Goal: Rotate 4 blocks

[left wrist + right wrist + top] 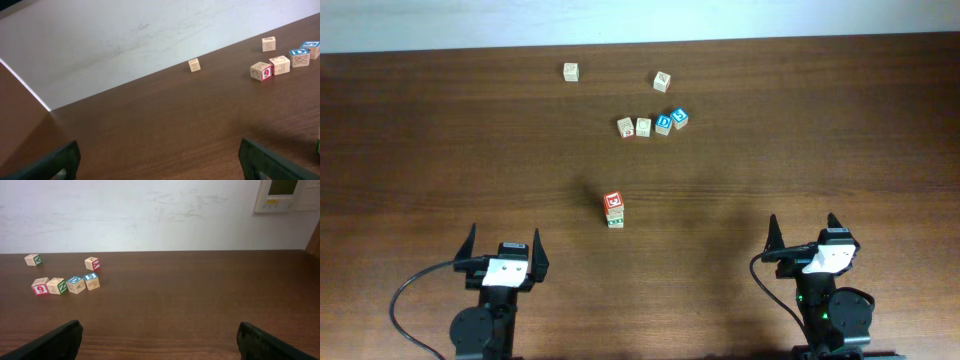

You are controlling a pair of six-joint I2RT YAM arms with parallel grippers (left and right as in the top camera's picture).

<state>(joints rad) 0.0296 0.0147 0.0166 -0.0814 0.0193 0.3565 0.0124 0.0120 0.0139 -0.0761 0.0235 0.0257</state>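
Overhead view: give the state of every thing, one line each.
Left gripper: open, empty.
Right gripper: open, empty.
Red block: against the green block, stacked or abutting unclear.
Two pale blocks: flat, in a row with the blue ones.
Two blue blocks: flat, at that row's right end.
Two lone blocks: flat, apart, near the far edge.

I see my left claw (504,245) and right claw (803,232) both spread wide, holding nothing, at the near edge of the tabletop (440,150). Mid-tabletop, a red-faced block (613,201) touches a green-and-white block (615,220). Beyond lies a row of four blocks (643,127), with one lone block (571,71) and another lone block (662,81) farther back.
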